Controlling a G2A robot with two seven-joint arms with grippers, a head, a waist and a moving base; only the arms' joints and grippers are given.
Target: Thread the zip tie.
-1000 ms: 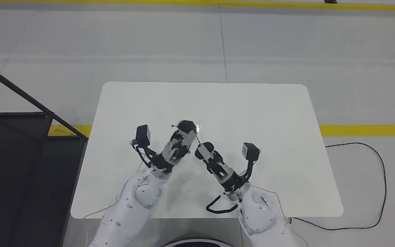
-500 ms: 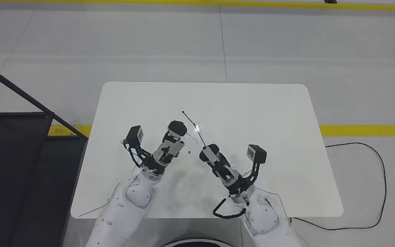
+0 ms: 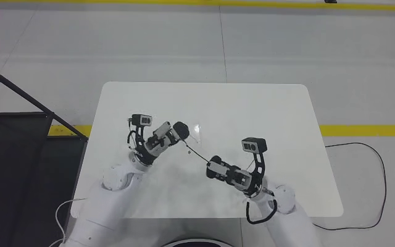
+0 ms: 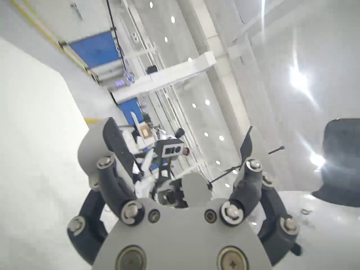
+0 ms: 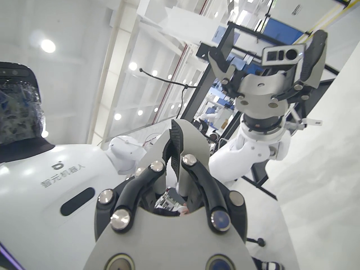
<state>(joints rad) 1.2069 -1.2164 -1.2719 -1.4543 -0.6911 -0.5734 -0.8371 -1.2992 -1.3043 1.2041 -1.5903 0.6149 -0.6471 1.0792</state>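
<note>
Holds zip tie (image 3: 197, 152) pinched in right gripper (image 3: 210, 164), tip beside spread left gripper (image 3: 181, 131); over table (image 3: 265, 108) middle, edges well off.

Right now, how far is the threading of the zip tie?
Done: the right hand is shut on the zip tie, holding it above the table. In hand: the left hand is open, apart from the tie. Left: I see no loop; whether the tail passed the head is too small to tell.

Left pincer (image 3: 179, 131), right pincer (image 3: 211, 167) farther apart
</note>
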